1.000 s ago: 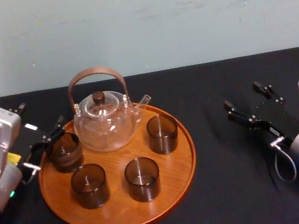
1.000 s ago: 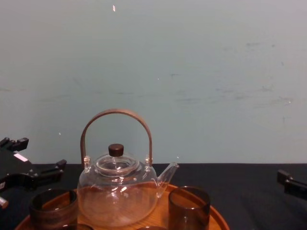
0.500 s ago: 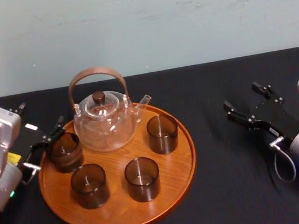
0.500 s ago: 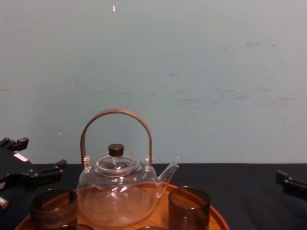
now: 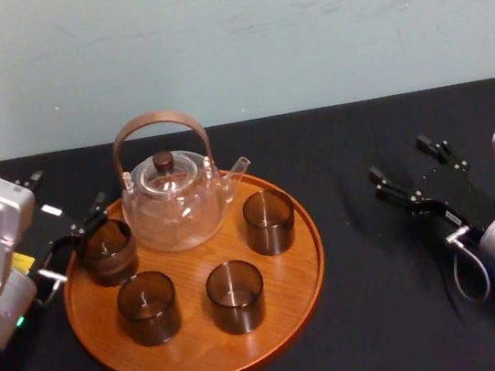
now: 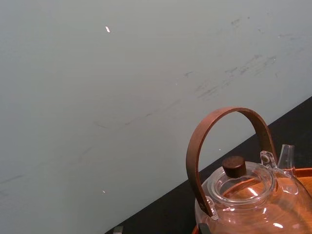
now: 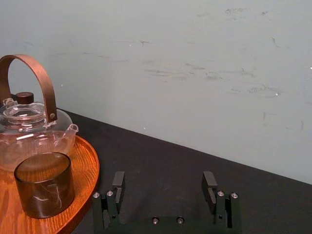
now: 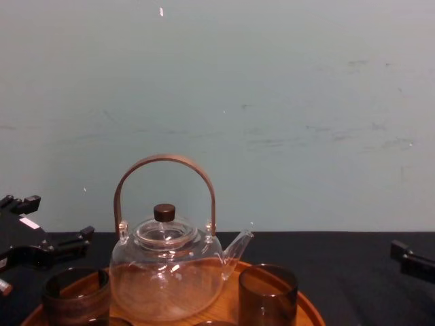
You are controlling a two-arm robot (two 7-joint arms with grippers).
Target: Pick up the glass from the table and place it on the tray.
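The round orange-brown wooden tray (image 5: 283, 277) lies on the black table. It carries several smoked glasses and a clear teapot (image 5: 174, 200). The back-left glass (image 5: 107, 251) (image 8: 75, 292) stands upright on the tray near its left rim. My left gripper (image 5: 69, 192) (image 8: 53, 217) is open just behind and to the left of that glass, holding nothing. My right gripper (image 5: 401, 159) (image 7: 164, 181) hovers open and empty over the table, right of the tray. The right wrist view also shows the back-right glass (image 7: 45, 190).
The other glasses stand at the back right (image 5: 269, 221), front left (image 5: 147, 307) and front middle (image 5: 235, 296) of the tray. The teapot's brown handle (image 6: 222, 119) arches high. A pale wall (image 8: 272, 81) rises behind the table, and bare black cloth (image 5: 385, 314) lies right of the tray.
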